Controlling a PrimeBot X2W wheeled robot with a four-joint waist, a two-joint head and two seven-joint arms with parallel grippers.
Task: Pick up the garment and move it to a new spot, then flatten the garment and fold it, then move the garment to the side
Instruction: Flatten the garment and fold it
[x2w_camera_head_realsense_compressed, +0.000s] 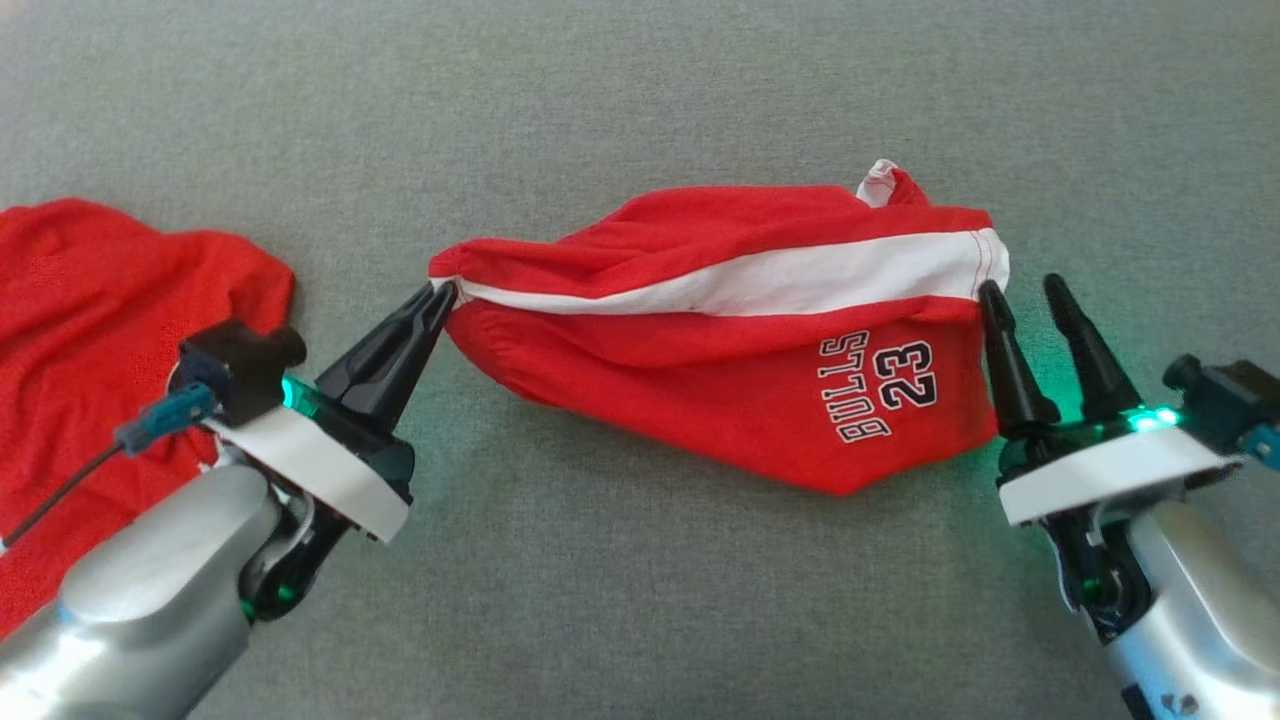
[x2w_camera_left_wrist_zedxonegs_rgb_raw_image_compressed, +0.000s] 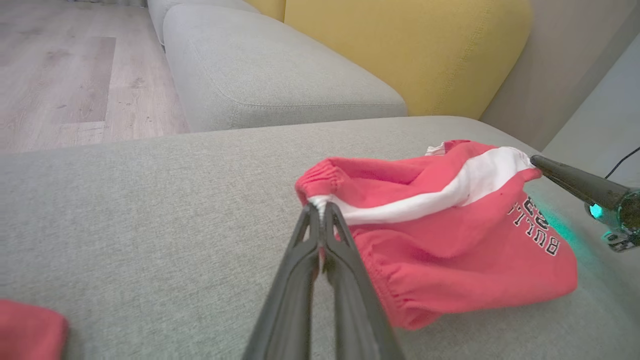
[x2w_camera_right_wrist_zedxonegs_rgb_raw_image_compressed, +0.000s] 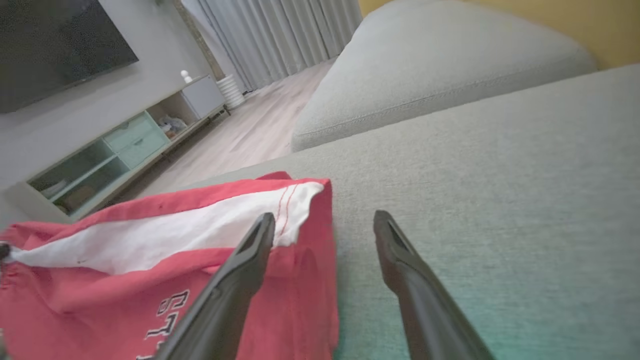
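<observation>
Shorts (x2w_camera_head_realsense_compressed: 700, 400), one pair, lie crumpled mid-sofa (x2w_camera_head_realsense_compressed: 600, 620). They are red knit with a white side stripe, a gathered elastic waistband and a "BULLS 23" print, and folds hide the far leg. The left gripper (x2w_camera_head_realsense_compressed: 442, 296) is pressed together, pinching the waistband corner at the stripe's end. The right gripper (x2w_camera_head_realsense_compressed: 1022, 285) stands spread just beside the hem end with nothing between its fingers; whether the nearer finger touches cloth is unclear. A second red cloth (x2w_camera_head_realsense_compressed: 100, 300) lies well apart at the left, cut off by the edge, its kind hard to tell. The sofa is grey, coarse weave, with one yellow cushion (x2w_camera_left_wrist_zedxonegs_rgb_raw_image_compressed: 400, 50) behind.
</observation>
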